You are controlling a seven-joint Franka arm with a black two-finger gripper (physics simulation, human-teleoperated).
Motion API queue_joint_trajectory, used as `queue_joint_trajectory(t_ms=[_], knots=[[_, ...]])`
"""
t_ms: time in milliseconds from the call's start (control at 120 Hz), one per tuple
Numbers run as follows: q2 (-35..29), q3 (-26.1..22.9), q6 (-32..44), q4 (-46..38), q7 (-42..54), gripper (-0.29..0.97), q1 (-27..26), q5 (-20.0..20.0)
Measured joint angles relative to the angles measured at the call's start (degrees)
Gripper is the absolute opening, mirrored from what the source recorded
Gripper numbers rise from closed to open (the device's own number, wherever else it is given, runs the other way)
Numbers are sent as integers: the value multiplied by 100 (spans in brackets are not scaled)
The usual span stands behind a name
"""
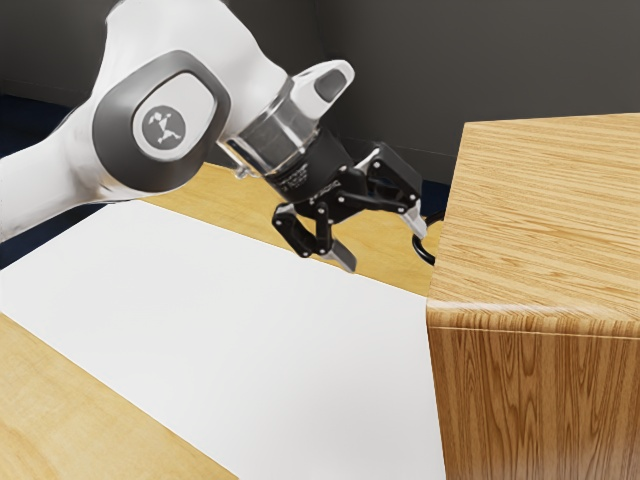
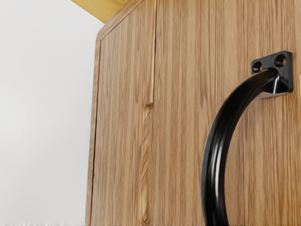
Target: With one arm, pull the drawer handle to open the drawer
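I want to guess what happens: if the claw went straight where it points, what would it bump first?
Probably the black handle on the wooden drawer front, just ahead of the open gripper, though depth is unclear.

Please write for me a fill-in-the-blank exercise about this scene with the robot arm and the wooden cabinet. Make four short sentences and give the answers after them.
1. The curved drawer handle is ____ in colour.
2. The fingers of the hand stand ____, gripping nothing.
3. The cabinet has a surface of ____ grain.
4. The mat on the table under the arm is ____.

Missing words: black; open; wood; white.
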Motion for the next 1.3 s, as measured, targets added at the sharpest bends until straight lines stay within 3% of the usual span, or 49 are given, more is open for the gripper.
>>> queue_joint_trajectory(t_ms=[600,1008,1300], knots=[[-280,378,123,-587,-103,68,-71,-38],[-849,1833,127,-1166,-133,68,-936,-16],[-1281,2309,130,-1501,-146,68,-1137,75]])
